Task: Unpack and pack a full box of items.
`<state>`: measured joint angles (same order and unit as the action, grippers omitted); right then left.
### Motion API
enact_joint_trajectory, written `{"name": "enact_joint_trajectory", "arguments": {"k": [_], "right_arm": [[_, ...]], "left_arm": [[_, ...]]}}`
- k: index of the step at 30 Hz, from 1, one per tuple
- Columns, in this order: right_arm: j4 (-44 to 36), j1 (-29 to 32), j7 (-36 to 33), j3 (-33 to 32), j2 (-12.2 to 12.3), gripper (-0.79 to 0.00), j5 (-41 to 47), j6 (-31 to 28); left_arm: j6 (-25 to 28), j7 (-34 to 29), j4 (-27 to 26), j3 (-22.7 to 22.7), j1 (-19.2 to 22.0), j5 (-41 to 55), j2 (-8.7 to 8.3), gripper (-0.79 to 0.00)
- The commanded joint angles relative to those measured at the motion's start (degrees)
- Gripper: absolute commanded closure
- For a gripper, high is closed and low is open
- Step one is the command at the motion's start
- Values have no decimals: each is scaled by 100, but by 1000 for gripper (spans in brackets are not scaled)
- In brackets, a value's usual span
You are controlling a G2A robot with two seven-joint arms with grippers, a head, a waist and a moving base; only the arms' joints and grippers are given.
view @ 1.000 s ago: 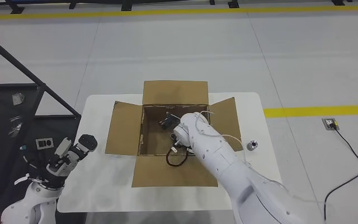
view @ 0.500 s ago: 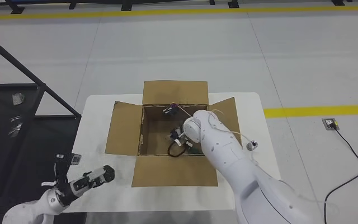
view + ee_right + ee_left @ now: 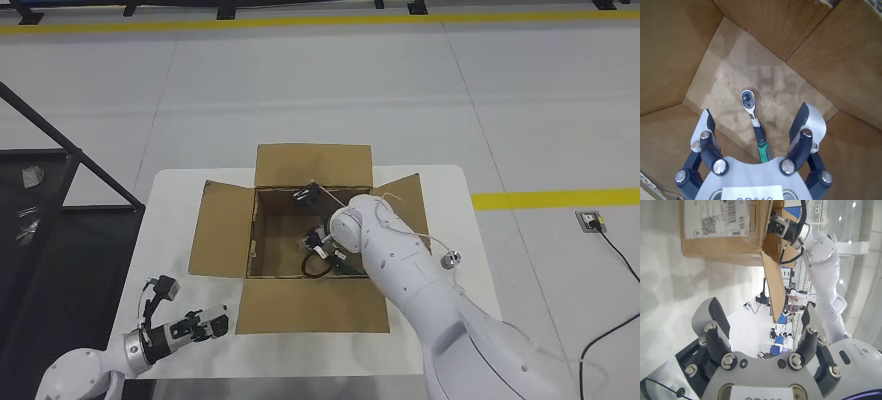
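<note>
An open cardboard box (image 3: pixel 310 160) stands mid-table with its flaps spread out. My right arm goes down into it, and my right gripper (image 3: pixel 317 232) hangs over the middle of the box floor. In the right wrist view the right gripper (image 3: pixel 755 113) is open above the box floor. A ratchet wrench (image 3: pixel 749 102) with a green handle lies there between the fingers, untouched. My left gripper (image 3: pixel 215 322) is open and holds nothing, low over the table's front left by the front flap. In the left wrist view the left gripper (image 3: pixel 761 309) faces the box's labelled side (image 3: pixel 721 247).
A small metal cylinder (image 3: pixel 452 259) stands on the white table (image 3: pixel 180 210) to the right of the box. A black frame (image 3: pixel 60 150) stands off the table's left side. Bare table lies left of the box and along the front.
My left gripper has swung from the table's left edge round to the front, near the front flap. My right gripper has shifted only a little inside the box.
</note>
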<state>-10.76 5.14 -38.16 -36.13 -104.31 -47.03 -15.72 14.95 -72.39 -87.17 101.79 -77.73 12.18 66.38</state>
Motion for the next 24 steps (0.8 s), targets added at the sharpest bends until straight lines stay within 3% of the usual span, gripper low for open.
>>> {"name": "enact_joint_trajectory", "arguments": {"k": [1,5,6,7,9,11,15,24], "right_arm": [[-41,42,54,-34,40,-785,14,-50],[-89,102,48,-87,117,-785,29,-316],[-93,108,47,-96,138,-785,18,-373],[-105,116,47,-106,156,-785,12,-404],[-148,142,33,-117,189,-785,-16,-472],[-198,165,-3,-121,220,-785,-52,-570],[-292,218,-89,-134,272,-785,-121,-598],[-631,343,-388,-52,339,-785,-465,-662]], "left_arm": [[-23,27,-85,-101,1,29,-11,-785],[22,51,-127,-286,31,53,-28,-785],[31,89,-124,-339,40,52,-29,-720],[43,131,-115,-393,50,47,-30,-570],[71,222,-87,-496,73,43,-32,-391],[138,320,-57,-573,84,123,-30,-289],[166,285,-62,-678,91,152,-54,0],[210,214,-67,-729,67,185,-130,0]]}}
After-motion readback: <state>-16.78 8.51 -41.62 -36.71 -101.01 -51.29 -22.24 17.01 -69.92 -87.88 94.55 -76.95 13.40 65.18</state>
